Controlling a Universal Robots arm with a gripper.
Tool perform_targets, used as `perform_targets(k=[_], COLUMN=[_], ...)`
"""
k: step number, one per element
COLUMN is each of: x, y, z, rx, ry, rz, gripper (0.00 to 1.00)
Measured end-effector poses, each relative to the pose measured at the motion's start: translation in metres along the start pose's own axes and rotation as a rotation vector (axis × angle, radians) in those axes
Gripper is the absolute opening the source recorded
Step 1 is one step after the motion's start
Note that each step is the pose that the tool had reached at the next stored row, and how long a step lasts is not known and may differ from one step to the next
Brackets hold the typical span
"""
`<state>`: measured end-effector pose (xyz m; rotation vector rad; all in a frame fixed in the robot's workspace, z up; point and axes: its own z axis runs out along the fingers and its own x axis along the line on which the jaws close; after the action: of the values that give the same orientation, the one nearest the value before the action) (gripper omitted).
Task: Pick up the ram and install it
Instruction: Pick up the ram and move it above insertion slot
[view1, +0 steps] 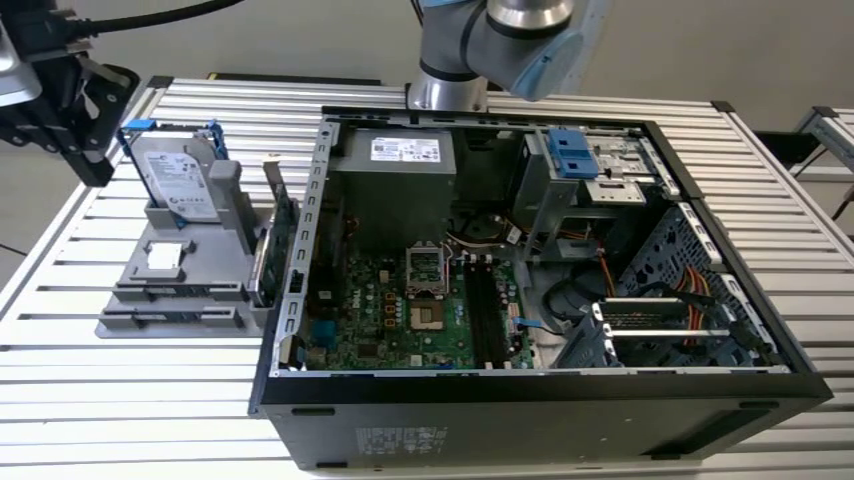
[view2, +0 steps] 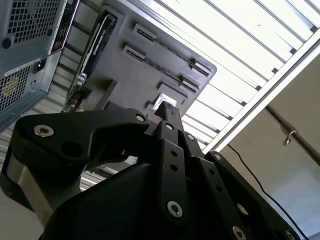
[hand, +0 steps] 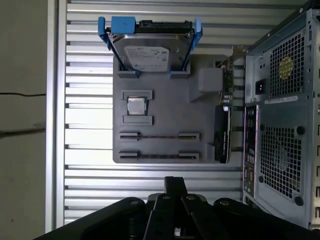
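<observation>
1. Gripper (hand: 175, 182) hangs over the tray (view1: 134, 300), jaws pinched together with nothing between them in both wrist views.
2. Exterior view: tray sits at the case's (view1: 534, 410) 9 o'clock, gripper near the tray's 11.
3. Ram: honestly can't tell where it is. The tray's two long slots (hand: 159, 136) just look like thin dark lines.

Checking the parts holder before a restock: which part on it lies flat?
The small silver square chip, flat in its pocket on the gray holder. The hard drive stands propped in blue rails, and the expansion card stands on edge.
</observation>
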<state>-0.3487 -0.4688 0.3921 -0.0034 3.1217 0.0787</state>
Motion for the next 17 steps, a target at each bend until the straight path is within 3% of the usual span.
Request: perform_targets(k=[17], x=[0.0002], y=[-0.0101], z=[0.0000], rx=[0.0000], ry=[0.0000], rz=[0.000], gripper=[0.00])
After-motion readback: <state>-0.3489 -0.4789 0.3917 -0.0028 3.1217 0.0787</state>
